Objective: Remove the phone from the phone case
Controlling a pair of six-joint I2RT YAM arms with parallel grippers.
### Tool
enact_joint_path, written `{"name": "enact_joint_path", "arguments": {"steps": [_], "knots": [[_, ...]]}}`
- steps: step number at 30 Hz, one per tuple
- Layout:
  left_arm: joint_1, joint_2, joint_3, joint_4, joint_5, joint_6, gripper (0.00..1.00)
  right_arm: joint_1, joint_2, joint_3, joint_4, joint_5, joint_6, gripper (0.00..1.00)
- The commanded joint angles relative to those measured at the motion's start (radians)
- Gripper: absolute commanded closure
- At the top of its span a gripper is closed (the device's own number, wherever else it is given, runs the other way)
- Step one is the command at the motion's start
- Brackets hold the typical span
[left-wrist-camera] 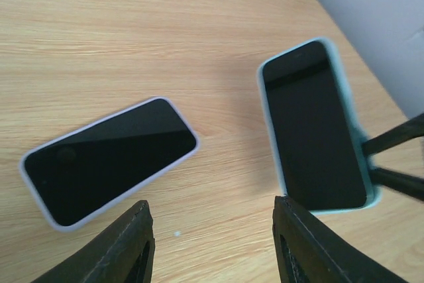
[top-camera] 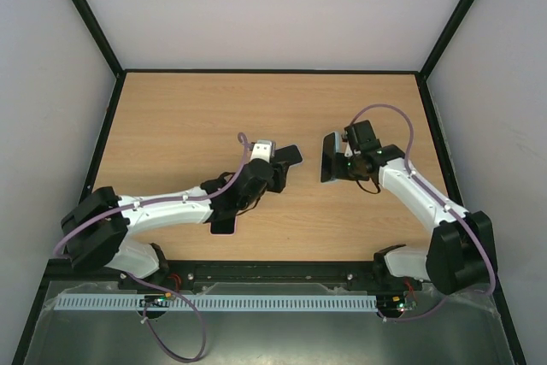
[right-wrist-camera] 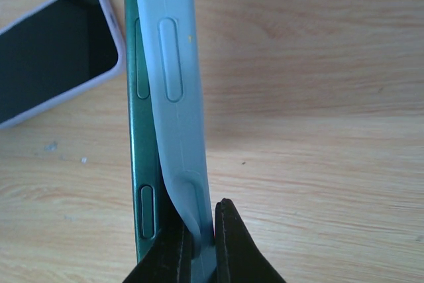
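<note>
Nearest the lens, pinched shut on a peeled-back lip of the pale blue case (right-wrist-camera: 175, 97): the right gripper (right-wrist-camera: 202, 230), holding it upright on edge above the table (right-wrist-camera: 318, 130). Beside that lip, not yet out, the green phone (right-wrist-camera: 140, 164), one long side parted from the shell. Gripped there, probably, so the soft shell can be pulled away. Opposite, half open and holding nothing, the left gripper (left-wrist-camera: 212, 223), hanging over a second phone (left-wrist-camera: 109, 160) flat on the wood. Likely placed to take the green edge.
</note>
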Motion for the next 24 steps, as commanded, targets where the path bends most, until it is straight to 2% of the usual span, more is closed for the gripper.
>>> {"name": "enact_joint_path", "arguments": {"steps": [1, 7, 12, 14, 19, 24], "knots": [[0.007, 0.029, 0.04, -0.105, -0.087, -0.018, 0.51, -0.003, -0.066, 0.063, -0.002, 0.127, 0.023, 0.98], [-0.02, 0.006, 0.005, -0.081, -0.148, -0.012, 0.52, -0.013, -0.081, 0.004, 0.003, 0.149, 0.003, 0.98], [-0.067, -0.001, 0.002, -0.129, -0.23, -0.021, 0.49, -0.03, -0.077, -0.024, 0.076, 0.109, 0.114, 0.98], [-0.091, 0.013, 0.016, -0.118, -0.236, 0.024, 0.47, -0.048, -0.082, -0.047, 0.103, 0.112, 0.179, 0.98], [-0.139, 0.112, 0.078, -0.105, -0.198, 0.129, 0.43, -0.057, -0.131, -0.165, 0.177, 0.081, 0.236, 0.98], [-0.197, 0.237, 0.162, -0.034, -0.196, 0.189, 0.43, -0.057, -0.209, -0.222, 0.176, 0.07, 0.282, 0.98]]}}
